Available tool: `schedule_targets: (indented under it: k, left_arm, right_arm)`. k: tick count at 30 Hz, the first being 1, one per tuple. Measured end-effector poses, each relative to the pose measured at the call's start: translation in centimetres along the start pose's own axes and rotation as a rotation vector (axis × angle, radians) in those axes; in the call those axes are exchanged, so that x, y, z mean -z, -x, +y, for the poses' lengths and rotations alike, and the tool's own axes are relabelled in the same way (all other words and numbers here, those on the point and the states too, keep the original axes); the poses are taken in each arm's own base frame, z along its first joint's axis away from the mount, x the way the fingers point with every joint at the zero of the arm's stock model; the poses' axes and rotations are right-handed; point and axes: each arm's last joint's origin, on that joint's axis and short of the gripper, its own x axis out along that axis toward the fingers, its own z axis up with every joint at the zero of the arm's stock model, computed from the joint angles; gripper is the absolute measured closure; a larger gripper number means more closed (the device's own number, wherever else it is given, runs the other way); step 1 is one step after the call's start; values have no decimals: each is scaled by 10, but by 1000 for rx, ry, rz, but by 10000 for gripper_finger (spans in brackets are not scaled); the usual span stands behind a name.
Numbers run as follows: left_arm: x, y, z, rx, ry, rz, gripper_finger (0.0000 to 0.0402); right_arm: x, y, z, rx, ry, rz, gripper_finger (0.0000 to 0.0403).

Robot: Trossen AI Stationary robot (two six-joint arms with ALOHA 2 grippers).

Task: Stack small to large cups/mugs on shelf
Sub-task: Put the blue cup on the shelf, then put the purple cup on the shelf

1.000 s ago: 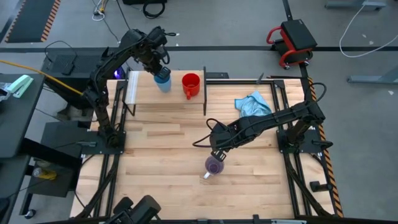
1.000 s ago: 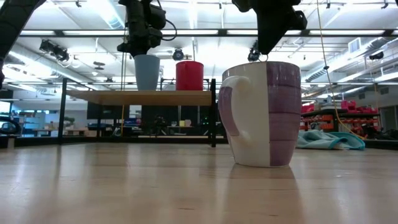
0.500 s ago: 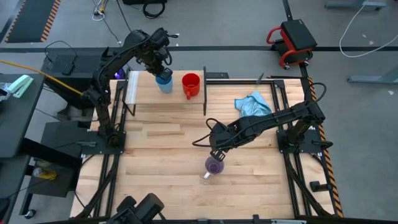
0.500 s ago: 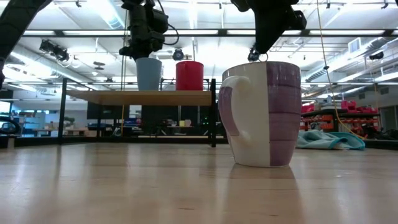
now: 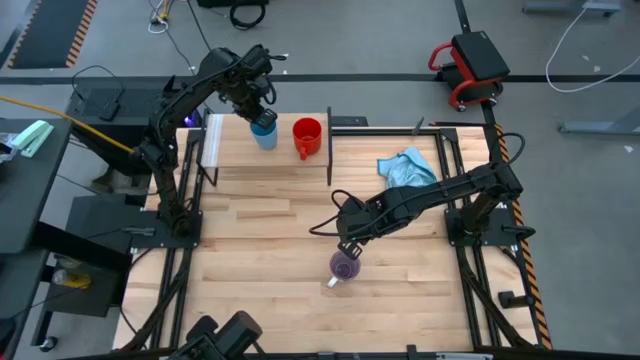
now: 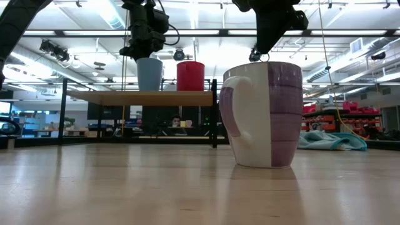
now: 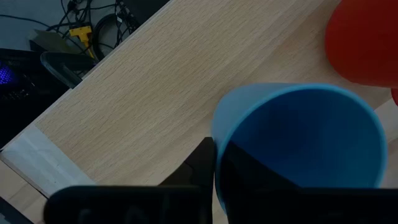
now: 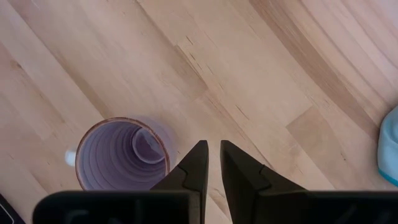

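The blue cup (image 5: 263, 129) is light blue, handleless and tapered, and stands upright on the shelf (image 5: 235, 153), near its rear edge. The red mug (image 5: 306, 135) stands upright just beside it on the same board, apart from it. The shelf is a light-wood board on thin black legs (image 6: 63, 112), set at the far left part of the table (image 5: 260, 270).

The purple mug (image 5: 344, 267) stands upright on the tabletop, well apart from the shelf. In the low view its body (image 6: 265, 114) shows a white half with a handle and a lilac half with faint rings.

The left gripper (image 5: 257, 105) sits at the blue cup's rim; in the left wrist view one dark finger (image 7: 200, 163) lies against the outside of the cup wall (image 7: 298, 118) and the other is inside, so the jaws stand narrow, pinching the rim.

The right gripper (image 5: 350, 246) hangs just above the purple mug. In the right wrist view its fingers (image 8: 198, 167) stand nearly together with a thin gap, beside the mug's opening (image 8: 121, 154), holding nothing.

A light blue cloth (image 5: 407, 168) lies crumpled on the table's right rear. No readable writing shows on the cups.
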Motion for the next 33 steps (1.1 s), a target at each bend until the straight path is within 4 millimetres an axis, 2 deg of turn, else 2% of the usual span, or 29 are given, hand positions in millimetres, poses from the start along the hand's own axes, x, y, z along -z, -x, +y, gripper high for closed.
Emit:
schedule_targets:
  k: [21,27,33]
  left_arm:
    - [1,1,0,1,0,-4,292]
    - [7,13,1,3,3,-34,279]
    - [20,35,5,7,28,-96,267]
  right_arm:
    - [0,0,0,0,0,0,353]
    - [0,0,0,0,-1,0,353]
    - [0,0,0,1,-1,0,353]
